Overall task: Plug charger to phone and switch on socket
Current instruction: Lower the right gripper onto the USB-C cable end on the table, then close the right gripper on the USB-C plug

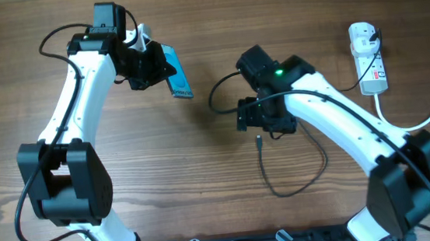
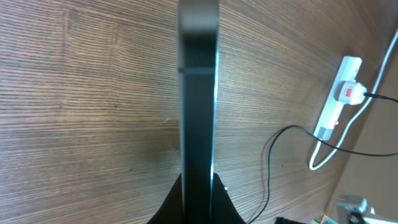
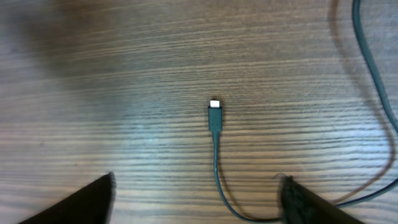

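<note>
Overhead: my left gripper [image 1: 154, 66] clamps the teal-screen, dark-bordered smartphone [image 1: 179, 78]; white elongated power strip [image 1: 369, 59] sits far right. Left wrist: smartphone edge-on, gripped. Right wrist: my right gripper [image 3: 199, 202] is open, and the thin black charger cable [image 3: 216, 155] lies on the wooden table [image 3: 93, 93], untouched.

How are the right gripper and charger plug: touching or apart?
Apart. Right wrist view: the plug lies on the table, clear gaps to both fingers of the open right gripper.

I see a robotics lab setup: a wood-grain table [image 1: 195, 67], a white left arm [image 1: 80, 93] and right arm [image 1: 340, 117] based at its near edge, a socket [image 1: 370, 64] lying far right.
</note>
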